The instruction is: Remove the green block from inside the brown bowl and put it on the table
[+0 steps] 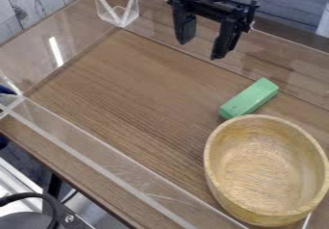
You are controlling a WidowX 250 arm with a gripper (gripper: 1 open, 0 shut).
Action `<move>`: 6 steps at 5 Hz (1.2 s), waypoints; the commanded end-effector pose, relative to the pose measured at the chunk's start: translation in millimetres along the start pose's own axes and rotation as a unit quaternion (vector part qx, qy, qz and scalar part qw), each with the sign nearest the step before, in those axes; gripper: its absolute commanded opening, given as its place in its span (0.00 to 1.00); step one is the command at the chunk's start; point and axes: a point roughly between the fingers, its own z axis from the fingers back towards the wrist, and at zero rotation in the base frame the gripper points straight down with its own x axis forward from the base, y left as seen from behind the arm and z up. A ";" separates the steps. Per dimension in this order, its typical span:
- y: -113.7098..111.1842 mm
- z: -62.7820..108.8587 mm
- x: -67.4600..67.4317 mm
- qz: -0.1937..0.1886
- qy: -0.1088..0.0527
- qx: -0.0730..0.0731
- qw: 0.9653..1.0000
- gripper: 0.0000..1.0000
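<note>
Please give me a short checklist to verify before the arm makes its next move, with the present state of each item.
1. Green block is out of the brown bowl: ok, it lies on the table beside the rim.
2. Bowl is empty: ok.
3. Gripper jaws are open and hold nothing: ok.
4. Gripper is clear of block and bowl: ok, it hangs above the table behind them.
5. Block touches the bowl rim or not: cannot tell.

The table [122, 89] carries the green block [249, 98] beside the brown bowl [267, 166].
</note>
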 end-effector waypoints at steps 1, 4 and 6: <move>24.2 -2.2 -4.1 0.013 0.000 0.003 1.000 1.00; 63.4 2.7 7.3 -0.031 -0.047 0.004 0.998 1.00; 68.7 -1.8 30.0 -0.060 -0.087 0.007 0.994 1.00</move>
